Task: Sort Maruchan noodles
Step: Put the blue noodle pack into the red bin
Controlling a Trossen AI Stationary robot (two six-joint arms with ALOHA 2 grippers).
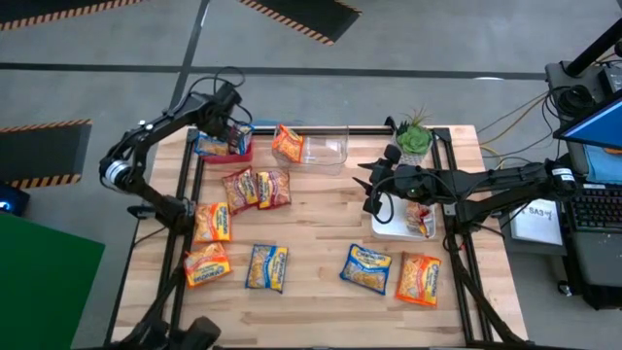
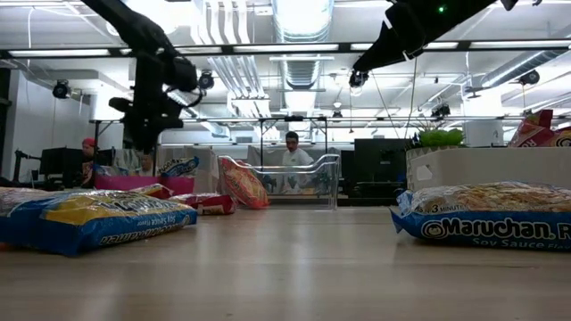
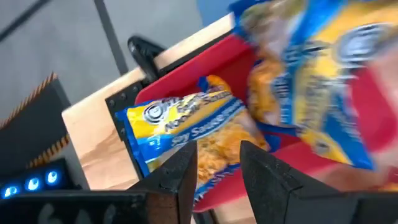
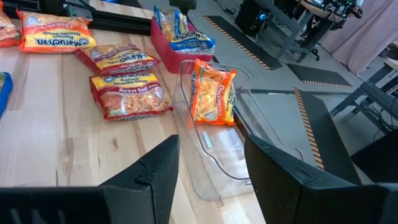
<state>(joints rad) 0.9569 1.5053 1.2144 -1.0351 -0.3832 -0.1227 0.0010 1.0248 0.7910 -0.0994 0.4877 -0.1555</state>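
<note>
Left gripper (image 1: 236, 131) hangs over the red bin (image 1: 216, 153) at the table's (image 1: 321, 233) far left corner; in its wrist view the two dark fingers (image 3: 183, 177) stand a little apart with nothing between them, directly above the blue-marked packets (image 3: 186, 127) lying in that bin. Right gripper (image 1: 372, 190) hovers over the table to the right of the red bin, beyond the clear bin (image 1: 326, 148), and just beside the white tray (image 1: 394, 228); its fingers (image 4: 155, 171) stand apart and empty.

Table: pale wood planks, dark frame rails. Clear bin stands just right of the red bin along the same far edge, with one orange packet (image 1: 288, 142) leaning against its left wall. White tray, well right of the red bin, carries a red-marked packet (image 1: 422, 220). Potted green plant (image 1: 415, 136) sits at the far edge, right of the clear bin.

Loose Maruchan noodles nearer the camera than the red bin:
- two red-marked packets (image 1: 257, 188), touching, just below it
- orange-marked packet (image 1: 212, 222) and another (image 1: 207, 263) along the left rail
- blue-marked packet (image 1: 267, 267) toward the near edge
- blue-marked packet (image 1: 366, 268) and orange-marked packet (image 1: 419, 278), side by side, near the right corner
</note>
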